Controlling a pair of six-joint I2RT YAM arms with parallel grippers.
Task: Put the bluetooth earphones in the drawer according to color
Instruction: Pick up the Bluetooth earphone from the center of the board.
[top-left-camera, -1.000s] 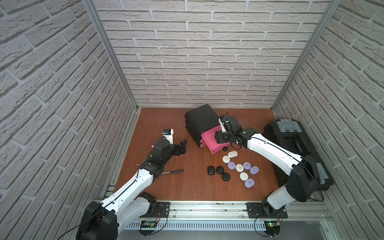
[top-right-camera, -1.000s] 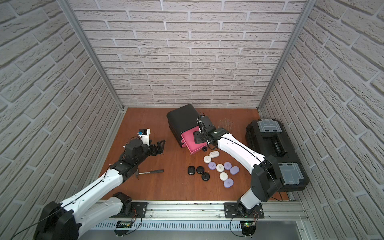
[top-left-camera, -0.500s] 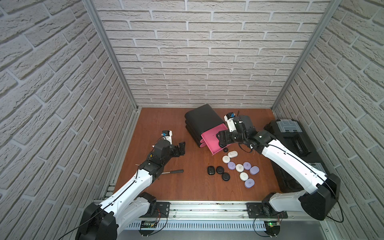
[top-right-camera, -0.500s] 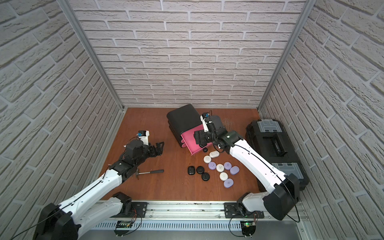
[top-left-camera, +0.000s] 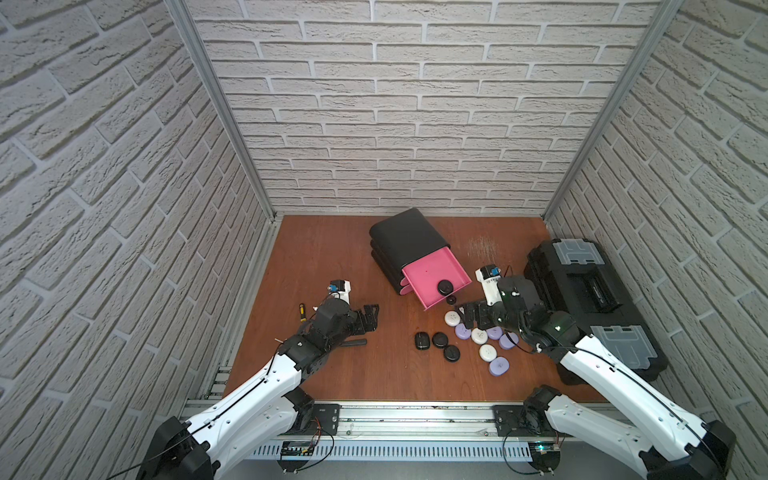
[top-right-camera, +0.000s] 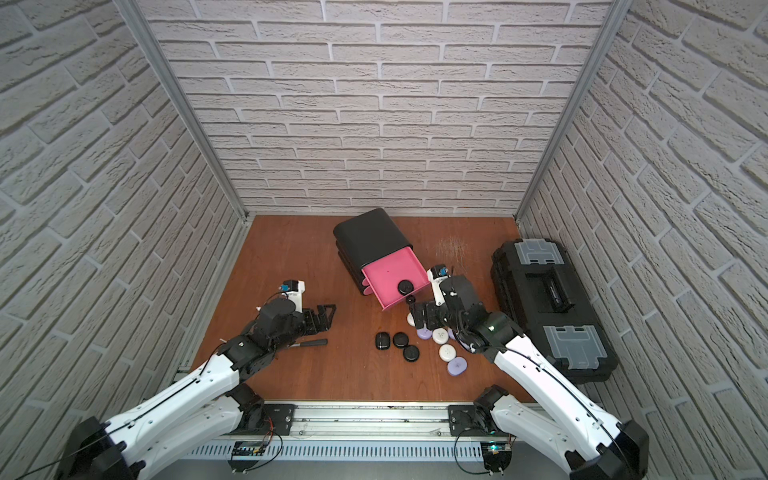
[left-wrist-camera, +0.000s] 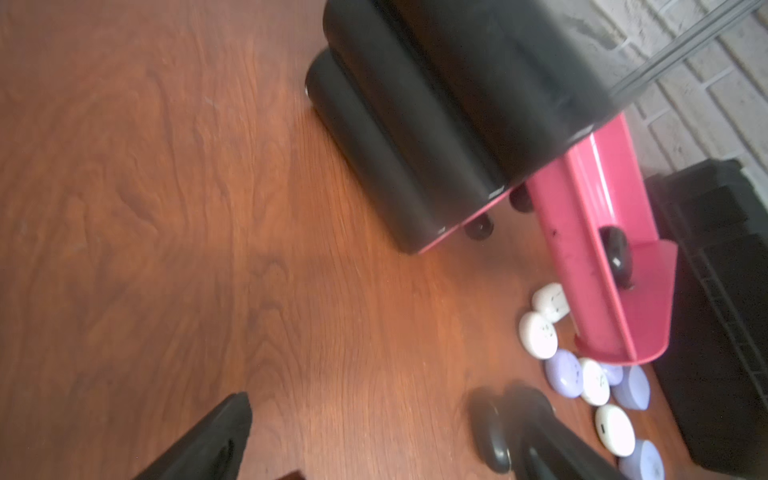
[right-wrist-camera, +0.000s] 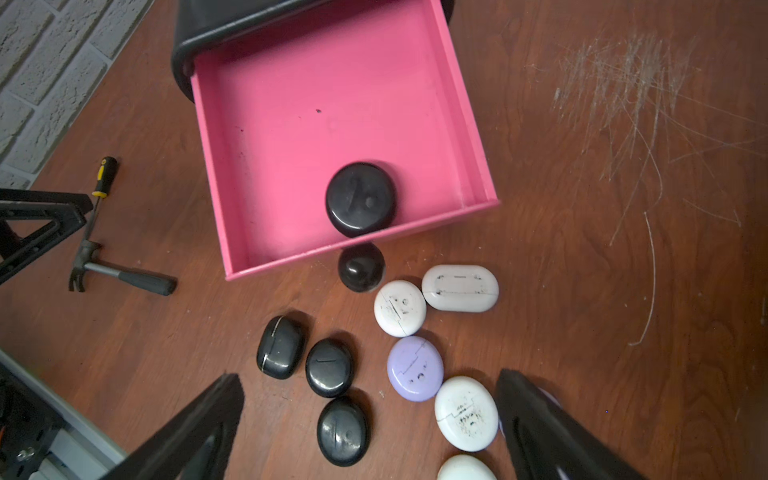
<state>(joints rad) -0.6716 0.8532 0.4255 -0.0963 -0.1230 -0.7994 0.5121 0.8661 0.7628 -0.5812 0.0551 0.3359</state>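
One black earphone case (right-wrist-camera: 360, 199) lies in the open pink drawer (right-wrist-camera: 266, 124), just ahead of my right gripper (right-wrist-camera: 370, 380), which is spread wide and holds nothing. Near its fingers lie three black cases (right-wrist-camera: 328, 368) and four white cases (right-wrist-camera: 400, 307). The lavender cases (right-wrist-camera: 414, 368) are partly hidden, so I cannot count them. My left gripper (top-left-camera: 370, 318) is wide open and empty.

surface: wooden table (top-left-camera: 353, 382) | on it: drawer cabinet (top-left-camera: 405, 239), earphone cases (top-left-camera: 487, 352), hammer (right-wrist-camera: 120, 274), screwdriver (right-wrist-camera: 104, 176), toolbox (top-left-camera: 590, 291)

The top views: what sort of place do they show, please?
Probably a robot test cell, not a home. Brick-pattern panels enclose a small wooden table on three sides, and the left arm and right arm are mounted on a metal rail along its front edge.
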